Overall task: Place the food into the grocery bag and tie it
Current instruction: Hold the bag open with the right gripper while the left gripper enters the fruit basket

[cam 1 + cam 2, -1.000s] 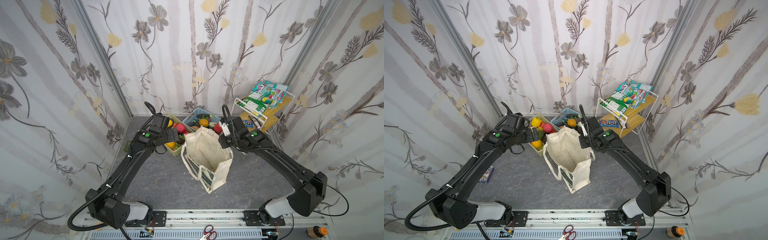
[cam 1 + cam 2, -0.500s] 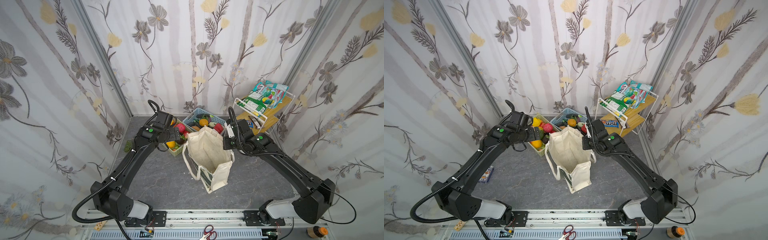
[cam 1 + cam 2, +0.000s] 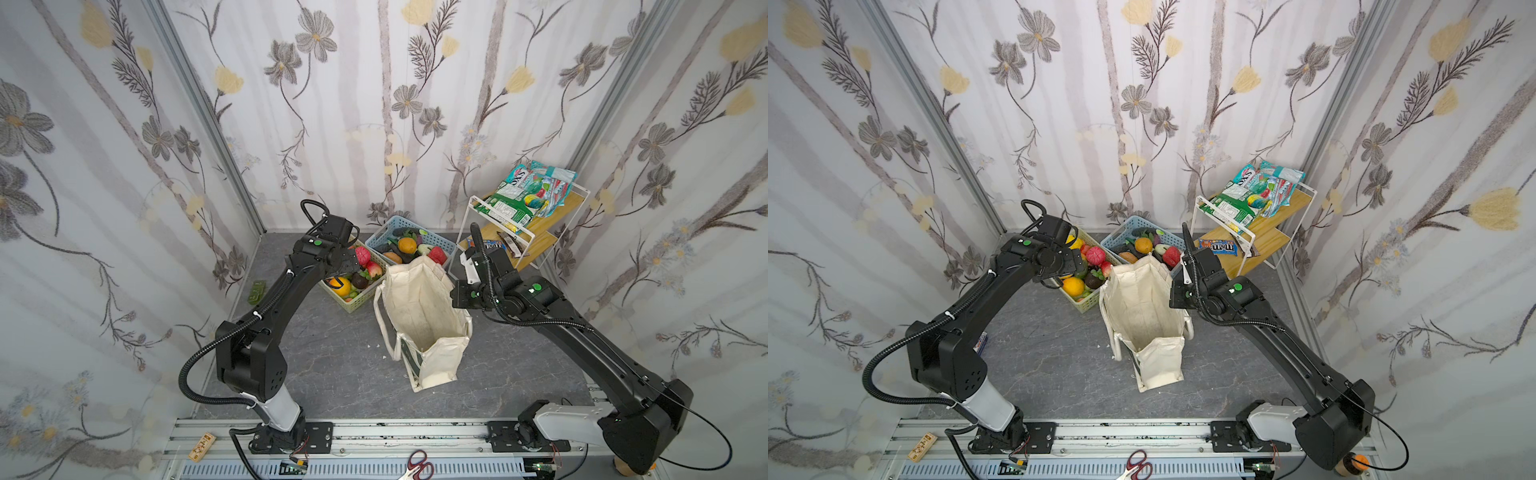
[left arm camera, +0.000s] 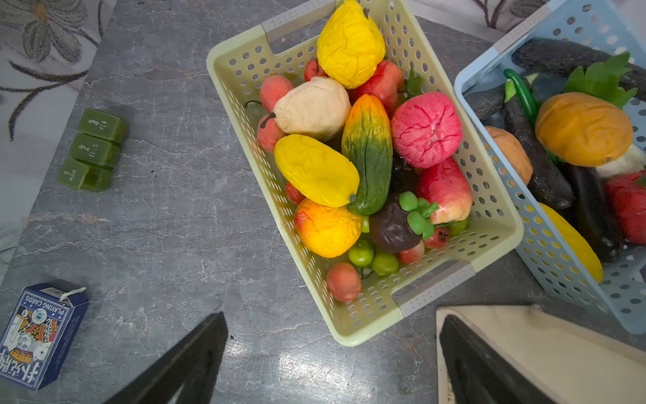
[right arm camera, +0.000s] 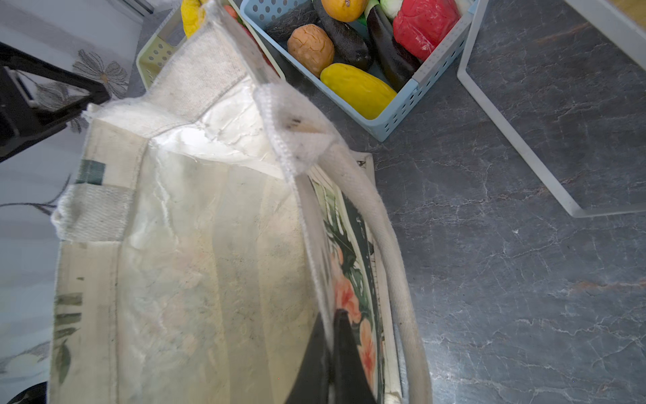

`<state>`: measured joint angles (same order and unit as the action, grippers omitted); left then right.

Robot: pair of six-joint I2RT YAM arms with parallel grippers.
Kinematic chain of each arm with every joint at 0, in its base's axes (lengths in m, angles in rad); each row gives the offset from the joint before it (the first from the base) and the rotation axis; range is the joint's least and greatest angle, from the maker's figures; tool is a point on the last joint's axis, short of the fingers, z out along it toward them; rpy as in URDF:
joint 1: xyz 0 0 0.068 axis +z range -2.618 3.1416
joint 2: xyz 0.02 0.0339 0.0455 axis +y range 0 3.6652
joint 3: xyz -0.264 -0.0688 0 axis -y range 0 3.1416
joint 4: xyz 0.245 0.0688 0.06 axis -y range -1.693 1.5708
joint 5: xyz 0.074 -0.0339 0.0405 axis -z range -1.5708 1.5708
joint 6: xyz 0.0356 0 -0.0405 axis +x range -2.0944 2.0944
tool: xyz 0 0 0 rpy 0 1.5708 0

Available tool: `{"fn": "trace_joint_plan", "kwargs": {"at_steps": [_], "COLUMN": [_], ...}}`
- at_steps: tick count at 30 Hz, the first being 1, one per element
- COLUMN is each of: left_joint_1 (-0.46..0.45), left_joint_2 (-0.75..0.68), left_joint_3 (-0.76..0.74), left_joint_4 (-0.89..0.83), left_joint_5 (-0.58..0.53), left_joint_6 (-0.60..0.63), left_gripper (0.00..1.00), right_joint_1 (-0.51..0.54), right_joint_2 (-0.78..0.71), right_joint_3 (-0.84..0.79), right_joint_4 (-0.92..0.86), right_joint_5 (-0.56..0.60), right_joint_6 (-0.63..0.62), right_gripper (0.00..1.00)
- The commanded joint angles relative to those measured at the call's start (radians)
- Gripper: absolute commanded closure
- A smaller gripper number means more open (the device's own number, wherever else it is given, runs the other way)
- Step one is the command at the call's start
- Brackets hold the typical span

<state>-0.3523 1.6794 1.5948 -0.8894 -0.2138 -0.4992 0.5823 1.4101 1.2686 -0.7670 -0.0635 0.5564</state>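
Right jaws newly tight on grocery bag rim; left jaws wide apart above food in basket

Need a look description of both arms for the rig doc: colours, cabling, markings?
Both the left arm and right arm are matte black with boxy links and a white base segment. There is a green dot near each wrist, and a ribbed black cable conduit runs outside the links. The right wrist has a white bracket. The jaws are black and wedge-shaped.
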Motion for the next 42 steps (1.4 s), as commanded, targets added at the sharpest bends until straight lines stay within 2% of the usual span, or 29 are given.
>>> {"fn": "trace_joint_plan", "kwargs": {"at_steps": [1,5,8,11,16,22,27,36,42], "left_joint_1": [0.018,0.031,0.031,0.03,0.013,-0.015,-0.039,-0.05,-0.05], "left_joint_2": [0.048,0.11,0.159,0.196,0.249,0.319,0.356,0.376,0.378], "left_joint_3": [0.017,0.04,0.054,0.079,0.116,0.149,0.144,0.084,0.037], "left_joint_4": [0.04,0.079,0.109,0.117,0.145,0.189,0.203,0.244,0.307], "left_joint_5": [0.036,0.085,0.1,0.144,0.17,0.16,0.104,0.057,0.085], "left_joint_6": [-0.015,-0.018,-0.036,-0.051,-0.083,-0.118,-0.169,-0.257,-0.281], "left_gripper": [0.03,0.04,0.06,0.1,0.15,0.17,0.19,0.21,0.23], "right_joint_1": [-0.001,0.002,0.0,-0.001,-0.001,-0.001,-0.001,-0.001,-0.002], "right_joint_2": [-0.022,-0.023,-0.035,-0.048,-0.054,-0.077,-0.062,-0.041,-0.025], "right_joint_3": [-0.016,-0.043,-0.054,-0.052,-0.045,0.015,0.07,0.087,0.064], "right_joint_4": [0.008,0.017,0.027,0.027,0.032,0.033,0.017,0.018,0.029], "right_joint_5": [-0.015,-0.006,0.038,0.058,0.049,0.069,0.06,0.059,0.05], "right_joint_6": [0.078,0.138,0.161,0.168,0.135,0.084,0.041,0.001,-0.003], "right_gripper": [1.0,1.0,0.94,0.84,0.55,0.41,0.36,0.35,0.35]}}
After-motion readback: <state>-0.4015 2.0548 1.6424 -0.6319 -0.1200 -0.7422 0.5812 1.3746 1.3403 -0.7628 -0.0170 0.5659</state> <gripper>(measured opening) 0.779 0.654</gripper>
